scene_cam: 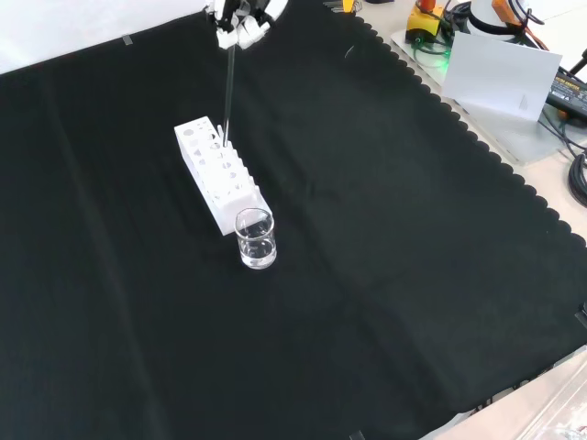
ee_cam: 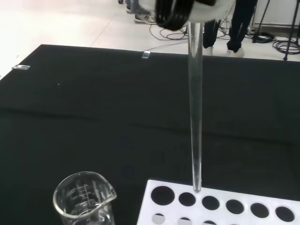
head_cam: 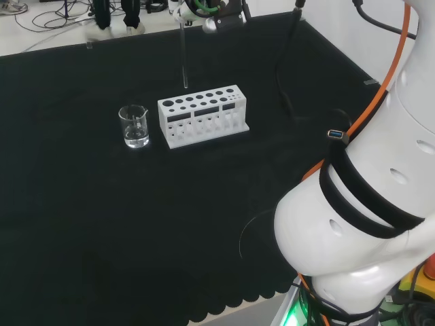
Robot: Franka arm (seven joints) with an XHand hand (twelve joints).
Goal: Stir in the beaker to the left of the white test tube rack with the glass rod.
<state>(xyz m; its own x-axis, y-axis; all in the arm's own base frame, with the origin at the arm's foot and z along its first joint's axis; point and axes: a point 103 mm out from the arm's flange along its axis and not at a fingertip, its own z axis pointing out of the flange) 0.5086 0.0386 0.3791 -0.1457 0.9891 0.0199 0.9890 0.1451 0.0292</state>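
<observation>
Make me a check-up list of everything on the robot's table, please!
Surface: black cloth, flat, scalloped edge.
Job's things: small clear glass beaker with a little clear liquid, upright beside the white plastic test tube rack; thin clear glass rod hanging upright, tip just above the rack.
Clutter: nothing seen.
Hand: black and white hand holds the rod's top.
Cables: orange cable along the arm; black cable hanging above the cloth.
Surroundings: grey box off the cloth.
</observation>
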